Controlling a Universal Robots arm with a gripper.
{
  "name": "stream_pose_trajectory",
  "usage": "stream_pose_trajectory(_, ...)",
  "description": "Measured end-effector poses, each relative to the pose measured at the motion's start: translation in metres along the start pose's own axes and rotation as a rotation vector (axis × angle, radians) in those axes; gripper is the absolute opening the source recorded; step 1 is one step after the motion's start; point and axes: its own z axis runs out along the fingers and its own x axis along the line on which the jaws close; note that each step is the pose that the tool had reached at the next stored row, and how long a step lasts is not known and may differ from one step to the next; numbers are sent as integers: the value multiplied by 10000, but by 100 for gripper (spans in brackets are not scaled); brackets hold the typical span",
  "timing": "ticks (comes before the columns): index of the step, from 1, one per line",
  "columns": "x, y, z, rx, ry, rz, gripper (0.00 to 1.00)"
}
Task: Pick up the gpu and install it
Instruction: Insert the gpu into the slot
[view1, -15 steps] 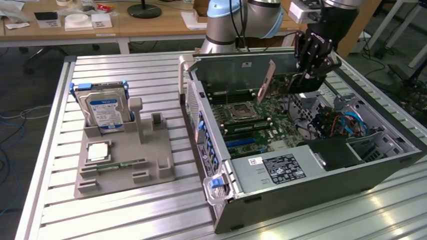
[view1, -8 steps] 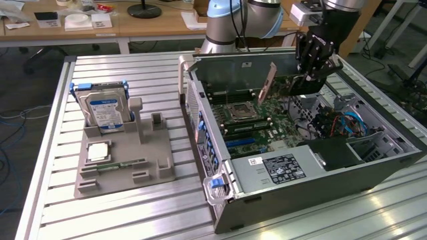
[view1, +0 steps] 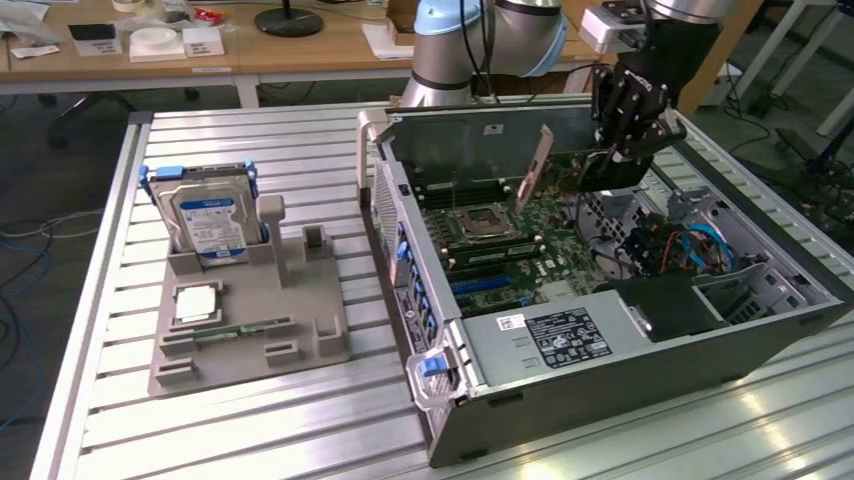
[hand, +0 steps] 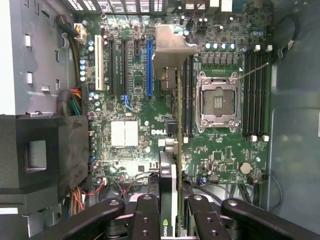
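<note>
Gripping the gpu (hand: 167, 170) in the end effector (hand: 172, 200), fingers closed partway onto the card's upper edge. Hanging edge-down inside the open computer case (view1: 627, 400), above the motherboard (hand: 125, 135) and apart from it. Hovering, in the wrist view, just beside the blue slot (hand: 149, 67) rather than over it (silver bracket (hand: 172, 47) pointing toward the case's rear wall).

Calling for a card held upright, lower edge running parallel to the slot, bracket lining up with the rear opening, and a straight descent without twisting. Possibly needing a small sideways correction, though hardly reading depth well from these angles.

Counting inside the case: one gpu, one motherboard, one processor socket (hand: 217, 102), one blue slot, one white slot (hand: 98, 62), two long black slots (hand: 112, 65) between white and blue.

Counting on the table (view1: 294, 150), well apart from the case: one grey holder (view1: 254, 340) carrying one hard drive (view1: 207, 215).
</note>
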Motion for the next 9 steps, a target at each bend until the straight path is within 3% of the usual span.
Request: stream_pose_trajectory(9, 38, 81, 72, -2, -1, 2, 26)
